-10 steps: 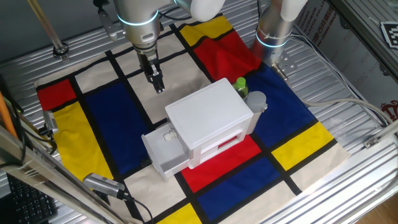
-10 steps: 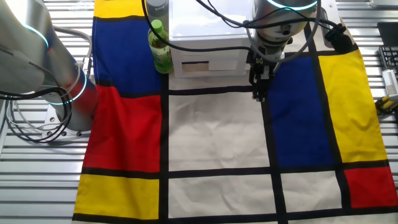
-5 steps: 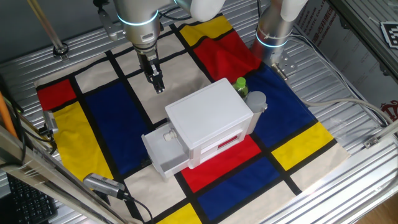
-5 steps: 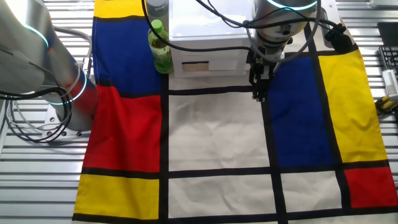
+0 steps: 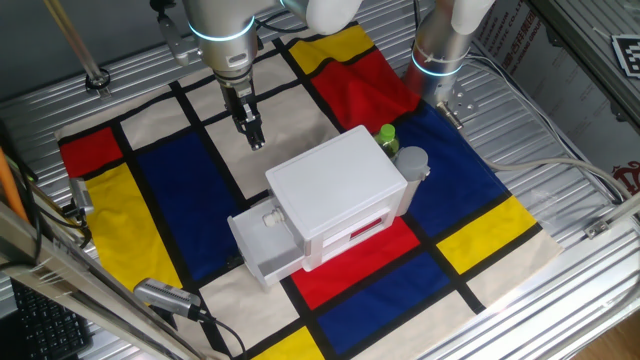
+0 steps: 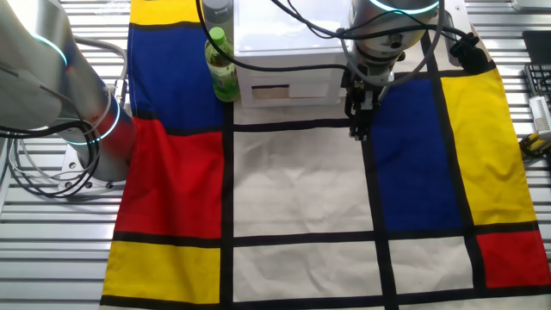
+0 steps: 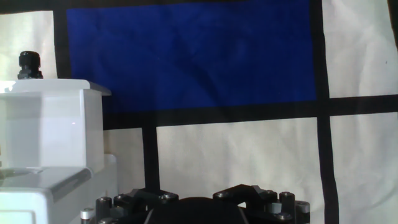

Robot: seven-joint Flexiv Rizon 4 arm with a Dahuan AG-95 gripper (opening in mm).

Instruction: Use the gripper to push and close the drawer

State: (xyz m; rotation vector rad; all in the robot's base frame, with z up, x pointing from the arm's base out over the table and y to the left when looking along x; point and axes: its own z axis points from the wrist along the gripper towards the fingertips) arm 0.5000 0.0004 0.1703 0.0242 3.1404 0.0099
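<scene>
The drawer (image 5: 264, 241) is pale grey-white with a small knob on its front. It sticks out of the white cabinet (image 5: 337, 184) toward the near left. My gripper (image 5: 257, 141) hangs over a white cloth panel beyond the cabinet's far-left corner. It is well apart from the drawer, and its fingers look shut with nothing between them. In the other fixed view the gripper (image 6: 358, 131) hangs just in front of the cabinet (image 6: 284, 53), and the arm hides the drawer. The hand view shows a white box edge (image 7: 53, 127) at the left, and my fingertips show at the bottom edge.
A green bottle (image 5: 388, 138) and a grey cup (image 5: 412, 162) stand against the cabinet's far right side. A second silver arm base (image 5: 440, 45) stands at the back right. The colour-block cloth (image 5: 170, 180) covers the table. A cable and a metal tool (image 5: 170, 297) lie at the near left.
</scene>
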